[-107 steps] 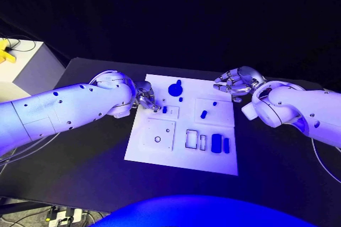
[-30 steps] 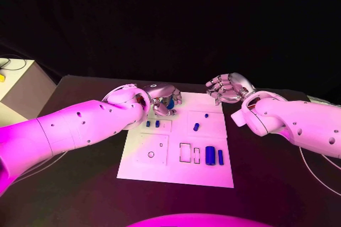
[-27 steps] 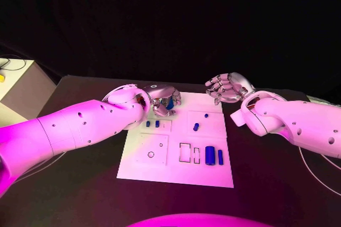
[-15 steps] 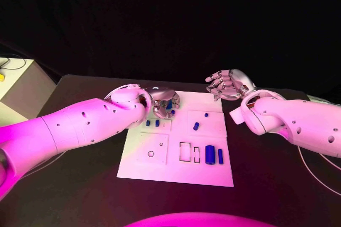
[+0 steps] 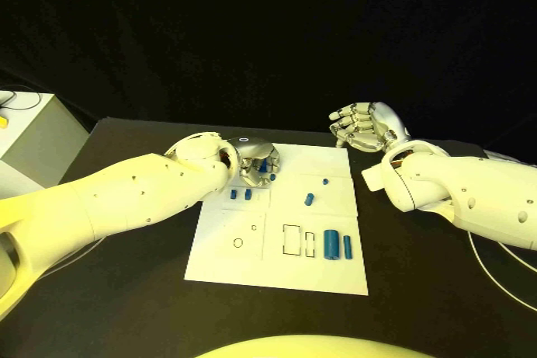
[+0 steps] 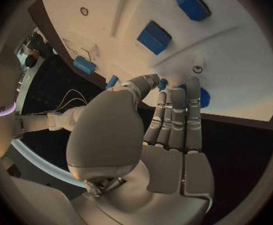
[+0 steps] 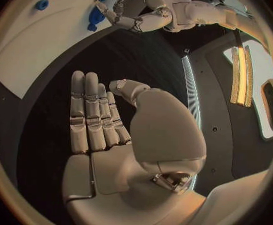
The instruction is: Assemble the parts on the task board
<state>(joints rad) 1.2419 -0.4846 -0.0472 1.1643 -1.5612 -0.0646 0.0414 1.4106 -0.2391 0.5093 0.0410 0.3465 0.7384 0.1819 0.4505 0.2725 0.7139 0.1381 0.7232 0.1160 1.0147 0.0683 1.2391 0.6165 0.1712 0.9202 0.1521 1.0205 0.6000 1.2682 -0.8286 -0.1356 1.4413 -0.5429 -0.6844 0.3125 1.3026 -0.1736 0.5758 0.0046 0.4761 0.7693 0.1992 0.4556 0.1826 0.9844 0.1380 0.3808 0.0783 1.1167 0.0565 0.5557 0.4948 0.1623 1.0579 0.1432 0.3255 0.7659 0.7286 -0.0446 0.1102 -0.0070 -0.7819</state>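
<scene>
Head view: white task board point(image 5: 280, 253) with small blue parts point(image 5: 331, 244); left hand point(image 5: 256, 162) over one, right hand point(image 5: 365, 126) empty, spread.

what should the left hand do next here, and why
Probably close its fingers on the large blue part at the board's far edge and lift. The left hand is already over that part, fingertips at it, while the right hand hovers off the task board, holding nothing.

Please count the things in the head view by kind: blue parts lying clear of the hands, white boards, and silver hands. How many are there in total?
Blue parts clear of the hands: 6
White task board: 1
Silver hands: 2, left hand and right hand
Total: 9
More blue lies half hidden at the left hand and is not counted.
</scene>
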